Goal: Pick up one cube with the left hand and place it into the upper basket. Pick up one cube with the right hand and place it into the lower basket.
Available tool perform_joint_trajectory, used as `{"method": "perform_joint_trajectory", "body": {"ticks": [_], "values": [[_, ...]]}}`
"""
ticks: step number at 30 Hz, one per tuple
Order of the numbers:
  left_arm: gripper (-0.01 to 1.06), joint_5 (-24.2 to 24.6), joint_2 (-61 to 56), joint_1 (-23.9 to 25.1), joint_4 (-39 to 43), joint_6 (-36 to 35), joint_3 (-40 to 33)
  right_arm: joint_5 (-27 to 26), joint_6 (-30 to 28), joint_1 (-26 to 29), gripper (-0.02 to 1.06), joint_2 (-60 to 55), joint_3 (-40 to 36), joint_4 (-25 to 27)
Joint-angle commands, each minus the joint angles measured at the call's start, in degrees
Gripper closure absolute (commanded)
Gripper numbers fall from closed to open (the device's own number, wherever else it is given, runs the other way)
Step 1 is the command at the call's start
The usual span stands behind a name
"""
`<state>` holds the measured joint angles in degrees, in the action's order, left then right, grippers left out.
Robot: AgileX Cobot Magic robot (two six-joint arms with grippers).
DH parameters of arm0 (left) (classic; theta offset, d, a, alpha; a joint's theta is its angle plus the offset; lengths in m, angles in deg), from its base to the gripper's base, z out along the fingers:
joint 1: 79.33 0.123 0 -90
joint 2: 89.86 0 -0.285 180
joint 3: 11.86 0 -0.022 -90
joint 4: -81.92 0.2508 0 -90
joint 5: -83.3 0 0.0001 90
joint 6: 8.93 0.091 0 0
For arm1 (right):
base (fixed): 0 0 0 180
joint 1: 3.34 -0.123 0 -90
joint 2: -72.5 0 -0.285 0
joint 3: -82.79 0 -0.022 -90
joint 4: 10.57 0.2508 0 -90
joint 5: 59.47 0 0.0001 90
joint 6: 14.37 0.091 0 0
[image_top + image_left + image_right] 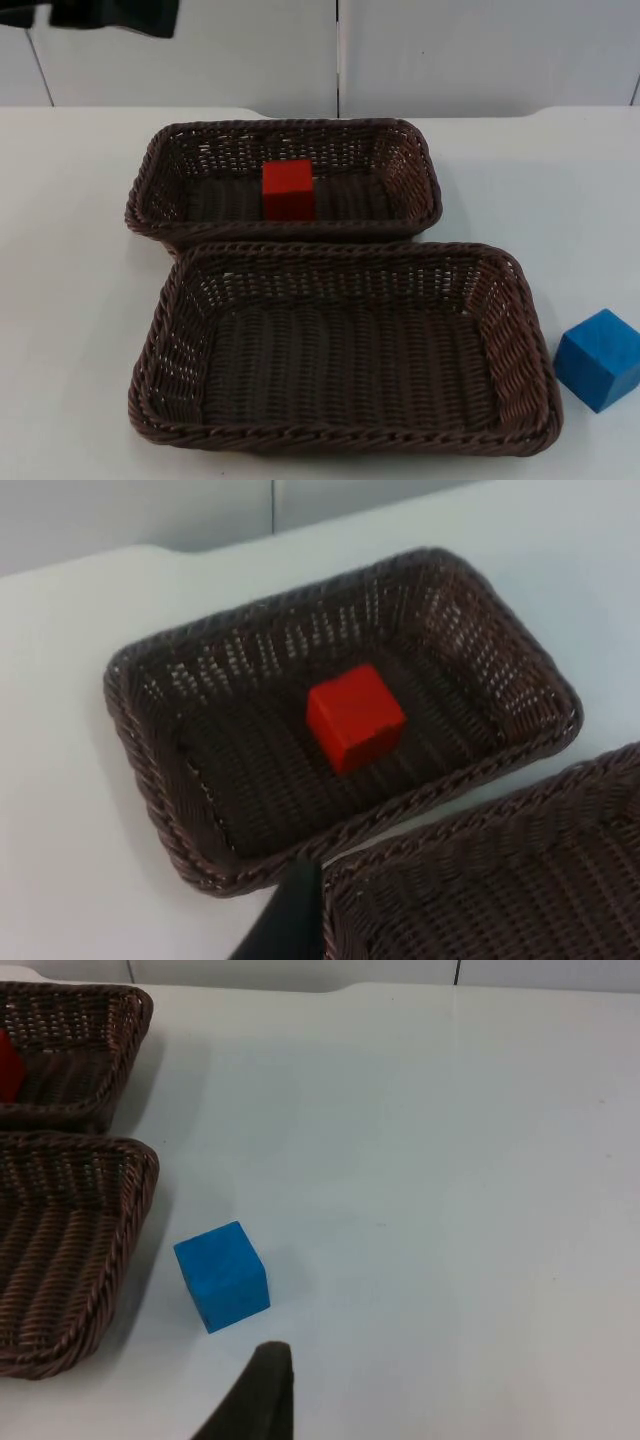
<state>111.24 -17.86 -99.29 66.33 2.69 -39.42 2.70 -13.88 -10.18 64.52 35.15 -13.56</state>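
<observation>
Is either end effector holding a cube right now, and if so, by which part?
No, nothing is held. The red cube lies free in the upper basket, and the blue cube sits on the table beside the lower basket.

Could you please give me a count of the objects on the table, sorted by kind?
Baskets: 2, the upper basket and the lower basket.
Cubes: 2, a red cube in the upper basket and a blue cube on the table.
Total: 4.

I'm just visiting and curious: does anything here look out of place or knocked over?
Nothing is spilled or damaged. The red cube sits inside the upper basket, while the blue cube lies on the table beside the lower basket.
</observation>
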Motion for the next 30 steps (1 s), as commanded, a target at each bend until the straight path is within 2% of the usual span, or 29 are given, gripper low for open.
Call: {"method": "perform_joint_trajectory", "body": {"ticks": [1,11,18,23,30], "values": [[0.13,-0.75,-2.94,0.04,0.11,-0.57,-1.31,-0.36,0.12,0.26,-0.01,0.20,0.02,0.52],[0.13,0.48,-12.16,0.04,1.30,-1.60,-5.20,-0.36,0.12,0.26,-0.01,0.20,0.02,0.73],[0.13,4.80,-17.84,0.04,7.10,-5.18,-5.99,-0.36,0.12,0.26,-0.01,0.20,0.02,0.83],[0.13,6.91,-19.26,0.04,10.65,-7.97,-5.99,-0.36,0.12,0.26,-0.01,0.20,0.02,0.83],[0.13,7.30,-19.61,0.04,10.65,-7.97,-5.99,-0.36,0.12,0.26,-0.01,0.20,0.02,0.94]]}}
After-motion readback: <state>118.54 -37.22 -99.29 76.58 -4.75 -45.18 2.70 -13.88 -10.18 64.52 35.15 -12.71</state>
